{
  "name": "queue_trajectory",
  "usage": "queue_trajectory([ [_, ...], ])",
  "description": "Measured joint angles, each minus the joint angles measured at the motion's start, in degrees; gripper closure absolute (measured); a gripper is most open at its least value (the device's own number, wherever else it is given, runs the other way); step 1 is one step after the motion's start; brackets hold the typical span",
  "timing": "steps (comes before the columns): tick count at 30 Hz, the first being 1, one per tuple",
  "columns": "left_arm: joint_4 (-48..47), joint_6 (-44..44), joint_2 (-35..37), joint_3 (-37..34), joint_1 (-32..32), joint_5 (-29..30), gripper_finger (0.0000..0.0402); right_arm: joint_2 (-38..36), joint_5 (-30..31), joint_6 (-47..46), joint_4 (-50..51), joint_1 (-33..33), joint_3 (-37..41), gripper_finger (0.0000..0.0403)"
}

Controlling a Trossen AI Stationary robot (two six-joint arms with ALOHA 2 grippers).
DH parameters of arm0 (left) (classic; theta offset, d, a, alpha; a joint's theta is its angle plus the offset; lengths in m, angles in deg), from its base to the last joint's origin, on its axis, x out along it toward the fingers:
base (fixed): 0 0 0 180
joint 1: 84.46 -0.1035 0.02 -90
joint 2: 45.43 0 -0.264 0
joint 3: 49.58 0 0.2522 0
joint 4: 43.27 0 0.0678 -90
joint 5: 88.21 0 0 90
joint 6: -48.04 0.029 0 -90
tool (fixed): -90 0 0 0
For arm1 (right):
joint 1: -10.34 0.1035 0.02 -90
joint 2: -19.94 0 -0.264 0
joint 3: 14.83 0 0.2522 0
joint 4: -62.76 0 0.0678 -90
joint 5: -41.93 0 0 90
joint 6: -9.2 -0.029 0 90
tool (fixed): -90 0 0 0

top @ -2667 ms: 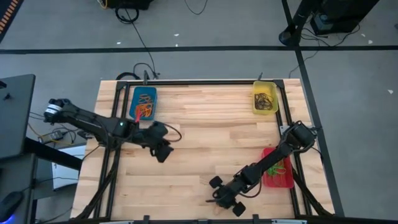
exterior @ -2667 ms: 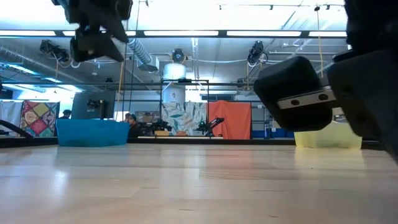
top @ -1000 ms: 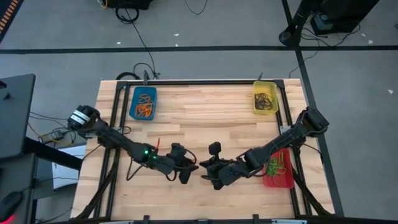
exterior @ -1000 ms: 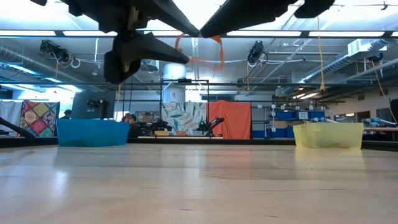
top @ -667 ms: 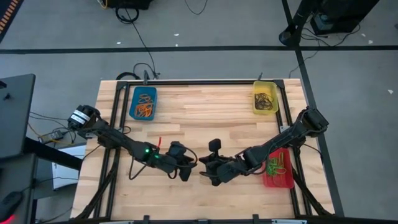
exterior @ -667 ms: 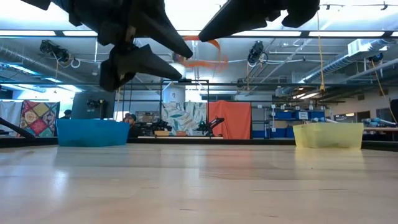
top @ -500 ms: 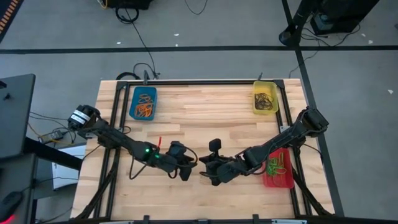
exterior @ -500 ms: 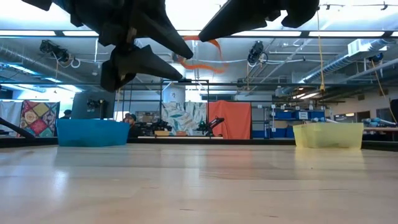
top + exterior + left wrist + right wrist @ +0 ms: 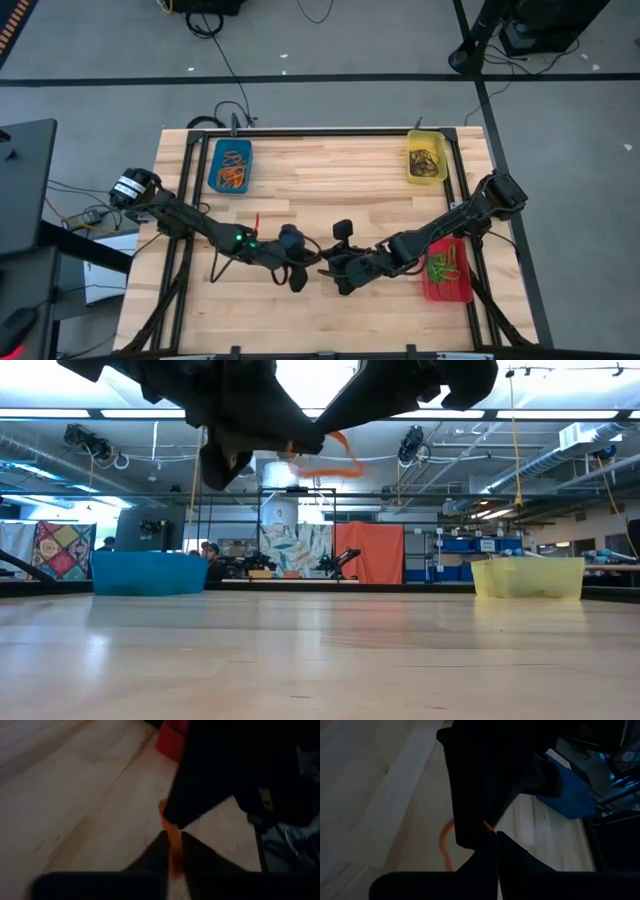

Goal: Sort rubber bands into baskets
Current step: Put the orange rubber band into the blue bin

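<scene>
Meeting over the lower middle of the table (image 9: pixel 330 190) in the overhead frame, my two arms are holding one orange rubber band (image 9: pixel 335 455) in the air between them, so it can pass toward the blue basket (image 9: pixel 231 166) at upper left, where the other orange ones lie. My right gripper (image 9: pixel 334 266) is pinched tight on the band. My left gripper (image 9: pixel 303 266) has narrowed its fingers (image 9: pixel 159 851) around the band too.
</scene>
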Motion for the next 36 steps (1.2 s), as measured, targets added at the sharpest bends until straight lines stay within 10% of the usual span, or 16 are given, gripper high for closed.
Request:
queue_trajectory([
  [13,-5.6,2.5,2.7,0.0,-0.9,-1.3,0.0399,0.0,-0.4,-1.4,-0.2,-1.2,0.0,0.0381],
  [24,-31.6,1.2,16.3,0.0,-5.9,-1.1,0.0400,-0.1,-9.3,-22.6,-3.1,-9.2,0.0,0.0317],
  [36,-72.6,-9.5,38.6,-0.3,-8.9,18.7,0.0401,-0.2,-21.9,-25.4,-14.6,-23.0,0.0,0.0220],
])
